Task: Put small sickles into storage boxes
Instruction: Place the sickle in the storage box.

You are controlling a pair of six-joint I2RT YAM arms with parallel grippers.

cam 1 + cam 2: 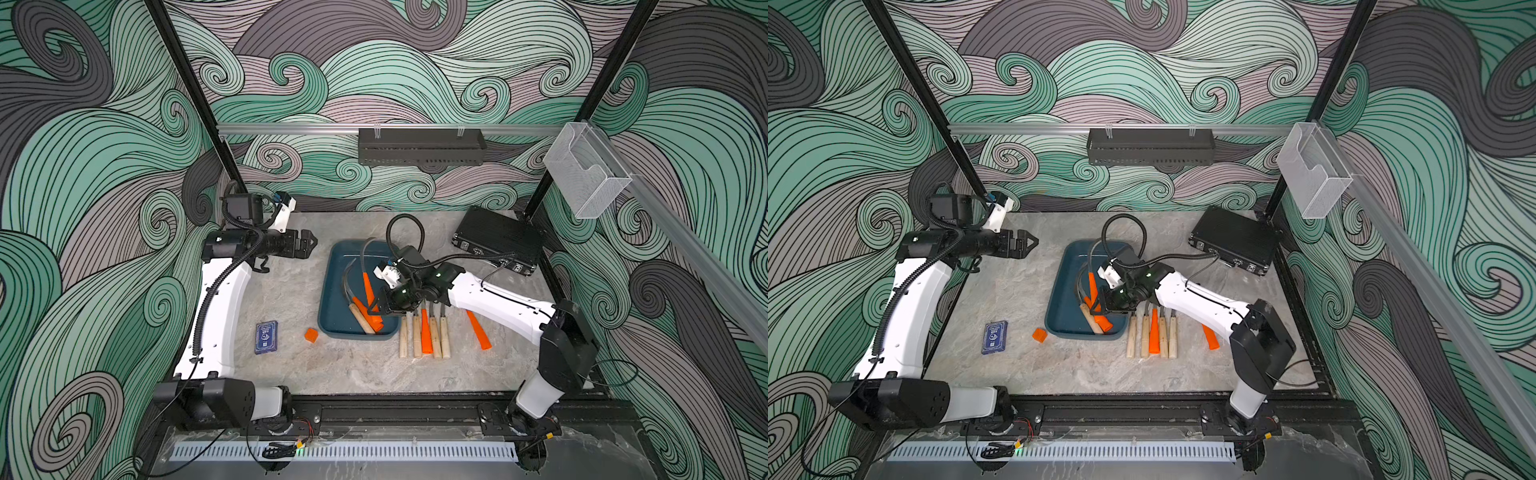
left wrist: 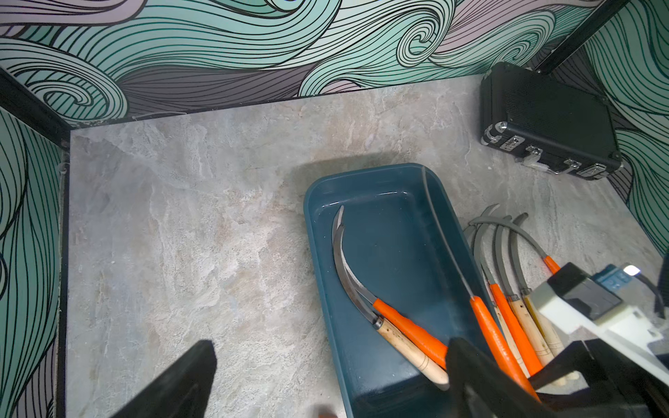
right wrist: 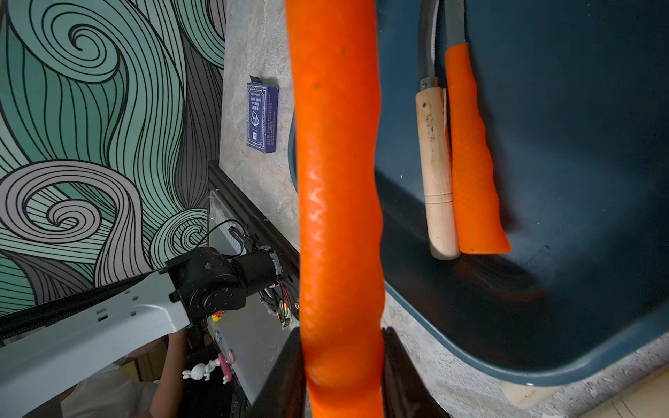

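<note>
An orange-handled small sickle (image 1: 367, 286) with a thin curved grey metal blade was clamped at its tapered handle by the right gripper (image 1: 380, 302) and held over the shallow dark teal-blue plastic tray (image 2: 391, 235). The left gripper (image 1: 310, 243) was seen with its jaws spread and empty, well apart from the tray. The sickle was judged light and stiff. Its blade was thought likely to snag on the rim, and the faintly textured handle was judged the safe hold. Two sickles (image 2: 405, 334) were seen lying in the tray, wooden and orange handles touching. A row of further sickles (image 1: 424, 332) lay on the marbled grey tabletop (image 1: 291, 291) just beside it.
</note>
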